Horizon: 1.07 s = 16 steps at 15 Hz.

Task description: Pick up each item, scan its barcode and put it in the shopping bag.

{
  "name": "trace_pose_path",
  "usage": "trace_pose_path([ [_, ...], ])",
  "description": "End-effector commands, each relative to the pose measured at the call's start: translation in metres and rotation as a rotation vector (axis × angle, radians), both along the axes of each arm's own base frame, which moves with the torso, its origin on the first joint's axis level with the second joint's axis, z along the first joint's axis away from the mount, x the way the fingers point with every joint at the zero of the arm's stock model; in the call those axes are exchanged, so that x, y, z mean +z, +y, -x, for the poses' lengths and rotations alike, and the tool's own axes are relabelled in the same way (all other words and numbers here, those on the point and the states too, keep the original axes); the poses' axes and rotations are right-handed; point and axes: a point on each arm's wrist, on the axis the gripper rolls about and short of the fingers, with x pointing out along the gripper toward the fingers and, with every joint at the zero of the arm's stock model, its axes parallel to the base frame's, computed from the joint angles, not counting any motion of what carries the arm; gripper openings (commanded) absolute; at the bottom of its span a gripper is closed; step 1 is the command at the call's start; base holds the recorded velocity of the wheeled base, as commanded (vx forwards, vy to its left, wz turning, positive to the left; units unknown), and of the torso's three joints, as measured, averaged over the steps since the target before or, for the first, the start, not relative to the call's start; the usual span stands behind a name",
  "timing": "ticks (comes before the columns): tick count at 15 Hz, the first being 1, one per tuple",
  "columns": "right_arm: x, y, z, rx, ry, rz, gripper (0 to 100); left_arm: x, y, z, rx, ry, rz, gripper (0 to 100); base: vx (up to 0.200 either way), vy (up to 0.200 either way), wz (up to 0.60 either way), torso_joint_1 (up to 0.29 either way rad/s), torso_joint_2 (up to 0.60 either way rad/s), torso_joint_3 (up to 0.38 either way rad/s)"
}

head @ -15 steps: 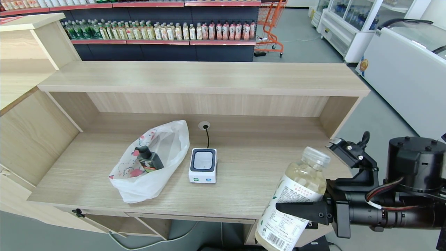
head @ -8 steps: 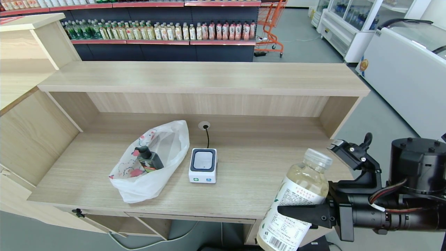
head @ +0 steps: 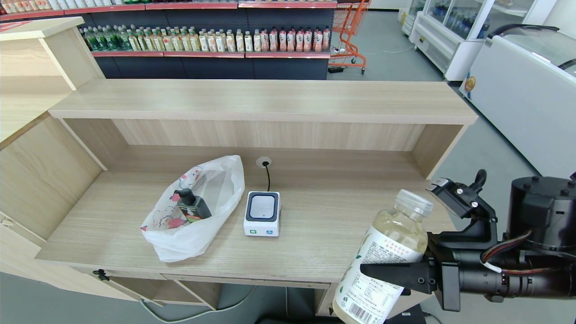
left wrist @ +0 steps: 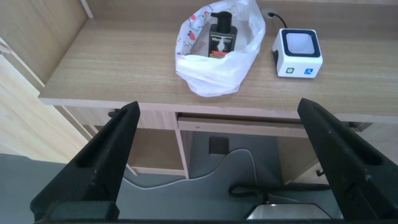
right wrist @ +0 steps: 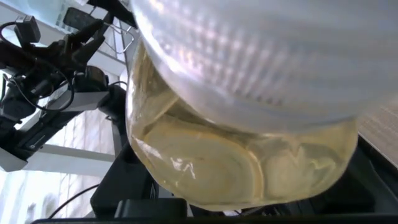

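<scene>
My right gripper (head: 407, 272) is shut on a clear bottle of pale yellow drink (head: 384, 261) with a white label and clear cap, held tilted off the counter's front right corner. The bottle's top (right wrist: 249, 106) looms close in the right wrist view. A white floral shopping bag (head: 194, 204) lies open on the counter's left part, with a dark pump bottle (head: 192, 206) inside. A white barcode scanner (head: 262, 213) stands just right of the bag. My left gripper (left wrist: 227, 162) hangs open in front of and above the counter edge, with the bag (left wrist: 214, 46) and scanner (left wrist: 298, 52) beyond it.
The wooden counter (head: 315, 216) has a raised back shelf (head: 261, 99) and side walls. The scanner's black cable runs back to a grommet (head: 263, 161). Drink shelves (head: 207, 40), an orange cart (head: 353, 31) and white freezers (head: 522, 90) stand beyond.
My right gripper and the bottle have drifted slightly to the right. Bag, scanner and pump bottle are unmoved.
</scene>
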Motion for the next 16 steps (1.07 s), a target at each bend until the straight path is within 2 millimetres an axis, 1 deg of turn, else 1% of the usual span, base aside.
trace_pose_path([
  [1,0.002,-0.001,0.000,-0.005,-0.009,-0.004,0,0.000,0.000,0.000,0.001,0.001,0.000,100,0.000,0.000,0.00,0.000,0.00,0.000],
  [3,0.005,-0.008,-0.001,-0.033,-0.029,-0.012,0,0.000,0.000,0.000,0.001,0.000,0.000,100,0.000,0.000,0.00,0.000,0.00,0.000],
  [4,0.007,-0.011,-0.002,-0.047,-0.063,-0.007,0,0.000,0.000,0.000,0.000,0.001,-0.001,100,0.000,0.000,0.00,0.000,0.00,0.000],
  [5,0.010,-0.017,-0.004,-0.069,-0.140,0.014,0,0.000,0.000,0.000,0.001,0.000,0.000,100,0.000,0.000,0.00,0.000,0.00,0.000],
  [8,0.015,-0.041,-0.012,-0.128,-0.471,0.146,0,0.000,0.000,0.000,0.001,0.001,-0.001,100,0.000,0.000,0.00,0.000,0.00,0.000],
  [10,0.019,-0.064,-0.019,-0.191,-0.704,0.281,0,0.000,0.000,0.000,0.001,0.001,0.000,100,0.000,0.000,0.00,0.000,0.00,0.000],
  [11,0.021,-0.079,-0.022,-0.228,-0.827,0.371,0,0.000,0.000,0.000,0.000,0.001,0.000,100,0.000,0.000,0.00,0.000,0.00,0.000],
  [12,0.022,-0.089,-0.021,-0.242,-0.927,0.444,0,0.000,0.000,0.000,0.001,0.001,-0.001,100,0.000,0.000,0.00,0.000,0.00,0.000],
  [14,0.026,-0.090,-0.021,-0.207,-1.024,0.464,0,0.000,0.000,0.000,0.000,0.000,-0.001,100,0.000,0.000,0.00,0.000,0.00,0.000],
  [16,0.027,-0.084,-0.025,-0.152,-1.214,0.528,0,0.000,0.000,0.000,0.000,0.000,0.000,100,0.000,0.000,0.00,0.000,0.00,0.000],
])
